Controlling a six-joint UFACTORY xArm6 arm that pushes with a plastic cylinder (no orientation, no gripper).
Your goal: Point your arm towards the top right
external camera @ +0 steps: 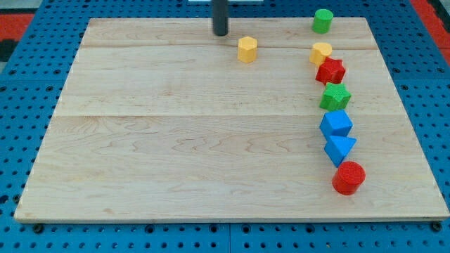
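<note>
The wooden counter [176,140] fills most of the view, lying on a blue pegboard [21,239]. The dark rod comes down from the 12 o'clock edge, and my tip [221,34] rests on the counter just left of centre near that edge. There is no claw on this arm, so its width cannot be told.

A yellow hexagonal block [247,50] sits just beside my tip at about 4 o'clock from it, apart, not touching. The top-right corner of the counter lies at 3 o'clock from my tip, well apart; a green cylinder [323,20] stands near that corner.

From there a chain of blocks runs toward 6 o'clock: a yellow heart [321,53] touching a red star [330,71], a green star [335,96], a blue cube [336,124], a blue triangular block [340,149] and a red cylinder [349,177].
</note>
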